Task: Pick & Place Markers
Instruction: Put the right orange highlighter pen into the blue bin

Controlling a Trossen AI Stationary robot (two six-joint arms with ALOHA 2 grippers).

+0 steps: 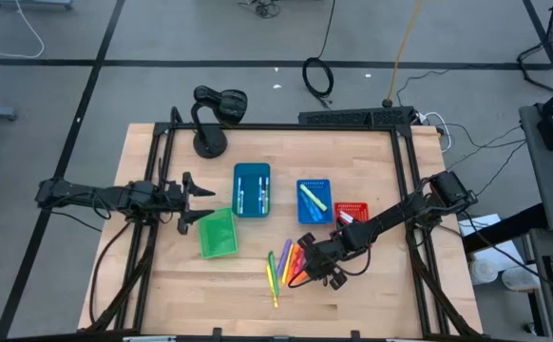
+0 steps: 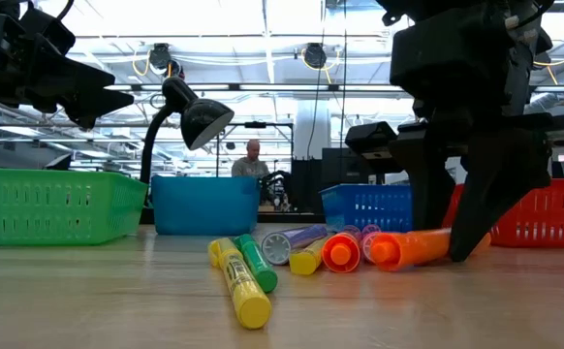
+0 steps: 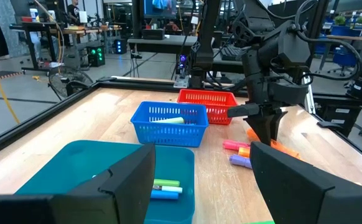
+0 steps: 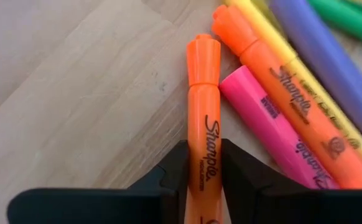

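Several neon markers [image 1: 286,266] lie in a loose pile on the wooden table, among them yellow, green, purple, pink and orange ones. My right gripper [image 4: 204,180] is down at the right side of this pile, shut on an orange marker [image 4: 203,93]. A pink marker [image 4: 271,124] and a second orange one [image 4: 293,93] lie right beside it. My left gripper [image 1: 197,200] hovers open by the green bin's back left edge, left of the teal bin [image 1: 252,188], touching nothing. My right gripper pinches the orange marker's body [image 4: 204,146] between its two fingers [image 4: 176,168], well behind the cap. The fingers come down from above [image 2: 452,233] and lie across the marker. The marker lies flat on the table [image 2: 408,249], its cap end pointing away from the fingers.
The teal bin holds some markers, the blue bin [image 1: 314,200] holds a yellow-green one, and a red bin [image 1: 352,211] stands beside the right arm. A black desk lamp [image 1: 210,114] stands at the far left. A person [image 2: 253,160] sits in the room beyond the table.
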